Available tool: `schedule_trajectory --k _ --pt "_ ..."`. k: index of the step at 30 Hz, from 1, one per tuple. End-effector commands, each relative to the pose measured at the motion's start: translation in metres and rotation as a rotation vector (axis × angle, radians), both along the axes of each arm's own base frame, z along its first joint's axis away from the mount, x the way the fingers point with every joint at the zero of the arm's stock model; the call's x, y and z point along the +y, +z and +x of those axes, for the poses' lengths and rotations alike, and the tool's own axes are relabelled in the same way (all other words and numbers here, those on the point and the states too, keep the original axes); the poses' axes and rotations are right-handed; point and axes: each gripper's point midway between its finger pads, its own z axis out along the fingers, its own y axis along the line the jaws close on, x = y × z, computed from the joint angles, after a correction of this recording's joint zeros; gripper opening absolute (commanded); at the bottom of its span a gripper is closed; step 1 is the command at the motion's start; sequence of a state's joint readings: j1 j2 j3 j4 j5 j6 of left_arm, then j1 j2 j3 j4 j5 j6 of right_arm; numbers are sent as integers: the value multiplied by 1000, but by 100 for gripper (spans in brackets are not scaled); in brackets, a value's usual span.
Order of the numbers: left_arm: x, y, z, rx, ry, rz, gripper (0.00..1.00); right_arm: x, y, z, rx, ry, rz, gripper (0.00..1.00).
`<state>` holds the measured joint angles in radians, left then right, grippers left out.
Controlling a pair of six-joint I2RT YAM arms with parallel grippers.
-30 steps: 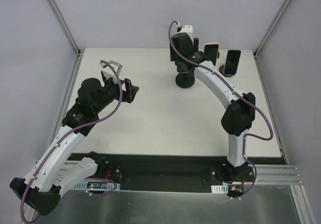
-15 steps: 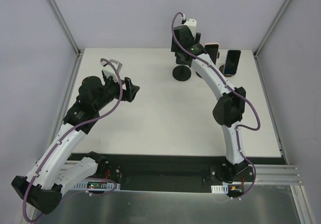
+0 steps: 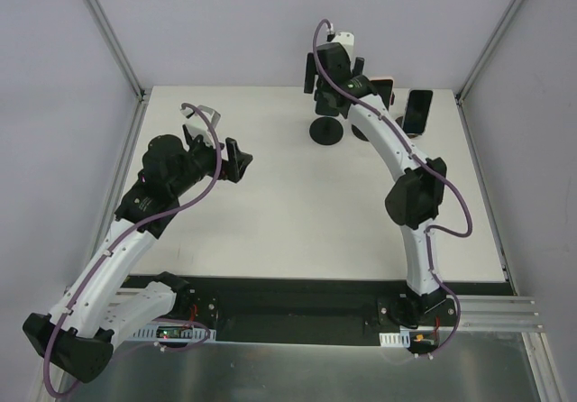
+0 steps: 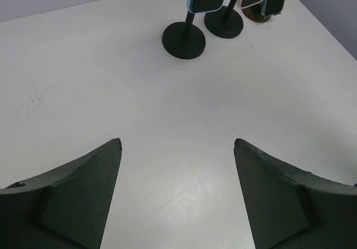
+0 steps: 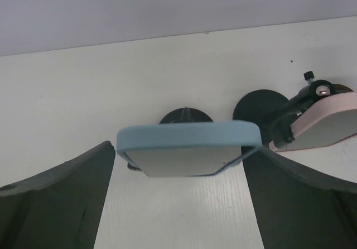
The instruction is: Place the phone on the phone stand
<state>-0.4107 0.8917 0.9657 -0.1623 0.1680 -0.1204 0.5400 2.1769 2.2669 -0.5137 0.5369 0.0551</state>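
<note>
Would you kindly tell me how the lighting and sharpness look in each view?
Top external view: even, diffuse light, only soft shadows on the table, all sharp. Left wrist view: a mild sheen on the table between the dark, underexposed fingers. Right wrist view: the blue-cased phone sits close to the lens and looks slightly soft.

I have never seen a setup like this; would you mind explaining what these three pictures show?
The left arm and right arm are robots at a white table. The overhead picture comes from a fixed camera; the other two come from cameras on the wrists, each looking out between its own fingers. The left gripper is open and empty. The right gripper straddles a blue-cased phone above a black stand; whether it grips is unclear. A pink phone and a dark phone sit nearby.
</note>
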Motion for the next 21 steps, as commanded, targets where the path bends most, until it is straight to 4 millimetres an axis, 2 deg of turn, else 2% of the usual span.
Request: schedule_trajectory --k 1,2,3,4,5,6,7,8,9,10,11,12,14,15,17,18,19,20,21 --pt "-2 3 4 -31 -11 -11 80 -23 88 -42 -106 19 26 96" --pt "-2 4 5 -35 -14 -8 80 -30 92 -50 -112 8 13 96" --pt "-3 2 4 -34 -18 -4 80 -41 115 -67 -145 12 8 96" --pt "-2 2 4 -39 -20 -2 80 -48 93 -77 -90 16 -34 96" --pt "-3 4 4 -46 -23 -5 80 -54 91 -89 -77 16 -53 96" --pt "-4 3 3 -48 -29 -8 80 -66 105 -111 -94 28 -44 96" --pt "-5 5 1 -48 -36 -22 81 -68 99 -126 -73 54 -45 96" --pt "-9 9 -2 -52 -59 -41 81 -63 52 -146 27 114 -79 96" --pt "-12 11 -5 -54 -74 -61 81 -67 66 -174 -11 153 -33 96" --pt "-16 14 -8 -39 -84 -103 81 -61 60 -190 -14 206 -10 96" --pt "-23 19 -14 -33 -125 -135 81 -52 9 -219 80 291 -33 96" --pt "-26 27 -19 -42 -148 -167 81 -58 25 -244 16 319 13 96" --pt "-34 34 -30 -18 -194 -233 83 -55 5 -284 27 404 26 96" --pt "-35 40 -39 -24 -220 -260 83 -72 -5 -309 14 403 63 96" --pt "-36 53 -51 -43 -241 -313 84 -84 -7 -336 -19 428 132 96" --pt "-32 63 -60 -73 -244 -340 85 -99 -2 -354 -90 439 192 96" --pt "-30 71 -67 -84 -245 -370 88 -104 6 -362 -139 455 236 96" --pt "-27 79 -73 -105 -245 -387 99 -107 13 -370 -179 474 288 96" --pt "-20 95 -86 -157 -242 -414 99 -118 32 -385 -267 499 354 96"
